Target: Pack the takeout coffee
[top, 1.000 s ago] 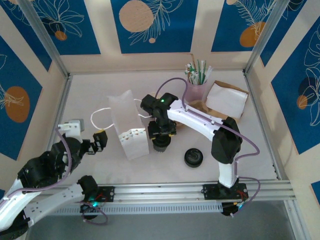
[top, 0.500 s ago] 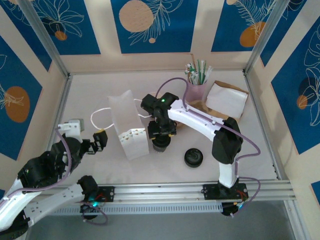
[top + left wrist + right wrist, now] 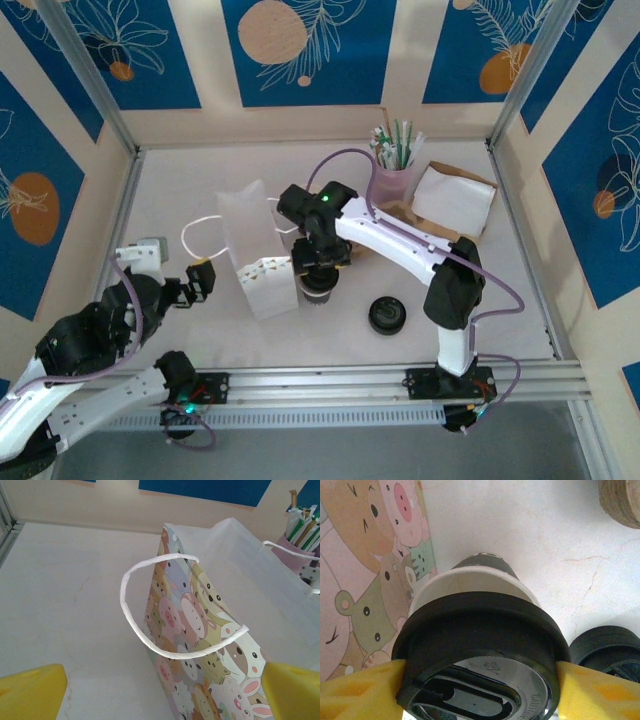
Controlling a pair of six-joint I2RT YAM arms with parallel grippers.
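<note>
The takeout coffee (image 3: 480,650), a white cup with a dark band and a round black lid, stands uncovered below my right gripper (image 3: 477,687), which is shut on the lid's rim. From above, that gripper (image 3: 318,268) holds the lid over the cup (image 3: 318,287) right beside the right side of the upright animal-print paper bag (image 3: 255,255). My left gripper (image 3: 200,278) is open to the left of the bag, apart from it. In the left wrist view the bag (image 3: 200,625) and its white handle (image 3: 145,630) stand ahead of my open left gripper (image 3: 162,700).
Another round black-lidded item (image 3: 386,315) rests on the table right of the cup, seen too in the right wrist view (image 3: 607,645). A pink cup of straws (image 3: 393,172) and a brown and white paper packet (image 3: 455,200) stand at the back right. Frame rails edge the table.
My right gripper has moved slightly up with the lid in it. The left arm has not moved.
</note>
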